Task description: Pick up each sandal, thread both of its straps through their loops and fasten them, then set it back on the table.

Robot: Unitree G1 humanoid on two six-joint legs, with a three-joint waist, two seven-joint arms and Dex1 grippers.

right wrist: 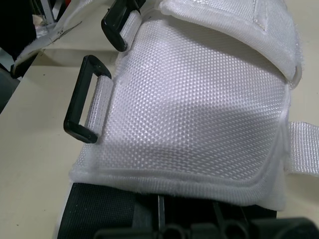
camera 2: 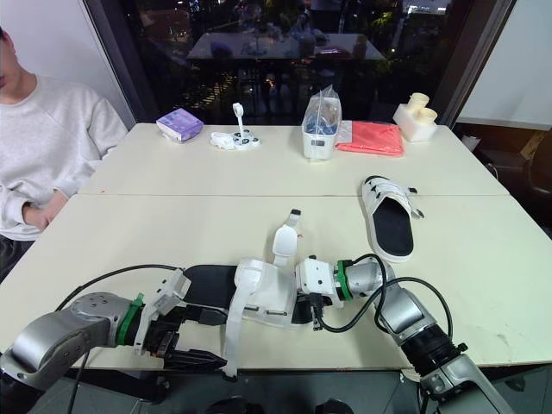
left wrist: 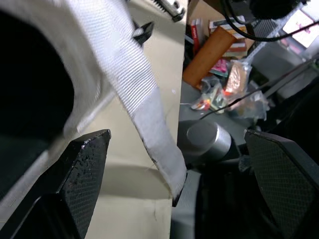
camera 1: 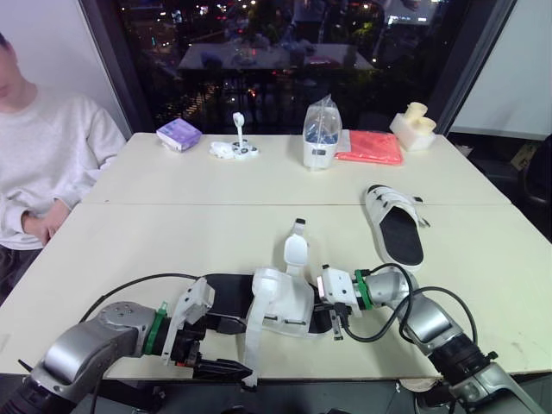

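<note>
— Grippers first: how did they stand?

— The left gripper (camera 1: 226, 347) was open. Its fingers (left wrist: 84, 169) were spread wide, with the loose end of a strap (camera 1: 253, 341) hanging between them and touching neither. The right gripper (camera 1: 336, 317) was pressed up against the near sandal (camera 1: 280, 302) from three o'clock. Whether it was clamped on the sole I could not tell.

— And the sandal itself?

— It sat on the table (camera 1: 172, 233) at the front edge, between the two grippers. The two black loops (right wrist: 84, 99) were empty. The one strap drooped over the table's edge at six o'clock, and the second strap (camera 1: 296, 246) stood up at twelve o'clock. So I judged nothing on it was threaded or fastened yet.

— The other one?

— The second sandal (camera 1: 398, 226) lay at about two o'clock from the first, well apart, footbed up. Its straps seemed to lie off to one side, so I took it as undone too. Most of the job was left.

— Any brand or writing?

— None that could be read, either on the sandals or on the purple packet (camera 1: 178, 134) and red cloth (camera 1: 371, 147) at the far side.
</note>
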